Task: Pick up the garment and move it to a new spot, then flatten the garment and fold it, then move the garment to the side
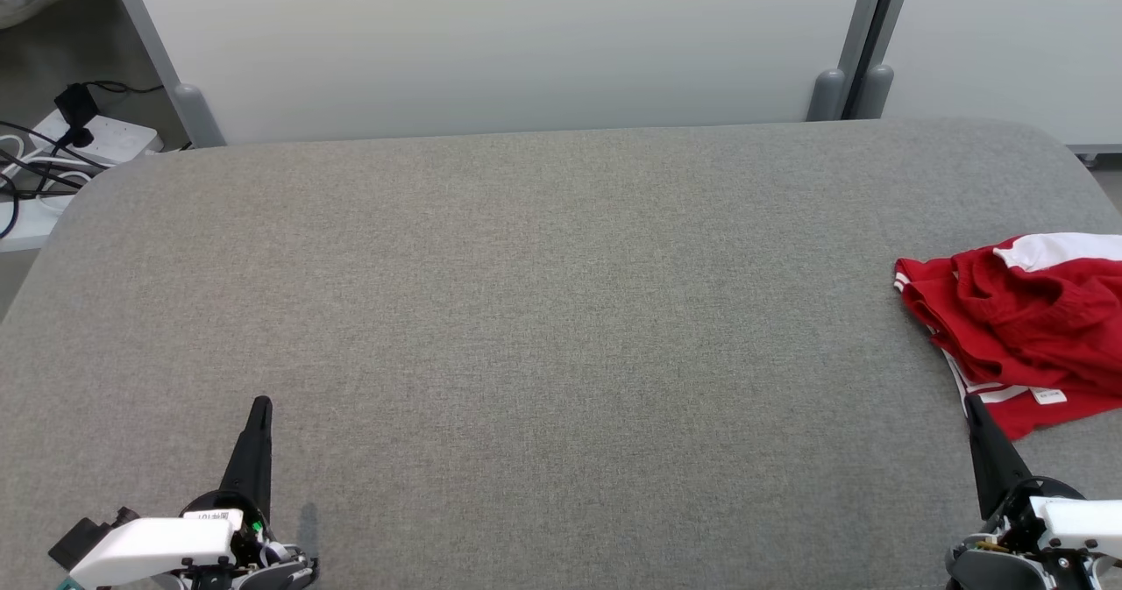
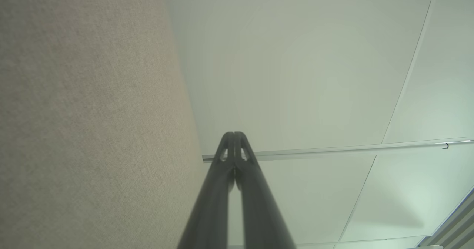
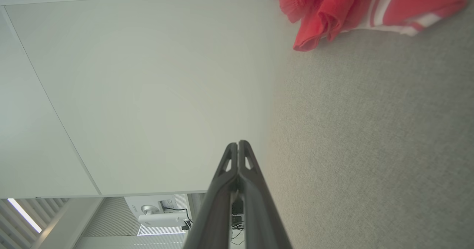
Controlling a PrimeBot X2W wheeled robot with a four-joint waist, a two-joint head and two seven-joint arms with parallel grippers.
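While garment (image 1: 1026, 327) lies bunched on pad (image 1: 526, 309) | left gripper (image 1: 261, 406): closed, empty | right gripper (image 1: 971, 402): closed, empty, just beside it | risk: pinching one layer, cloth trailing mid-lift.

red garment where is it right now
In the head view the red garment lies crumpled at the far right of the grey fabric table, just beyond the right gripper.
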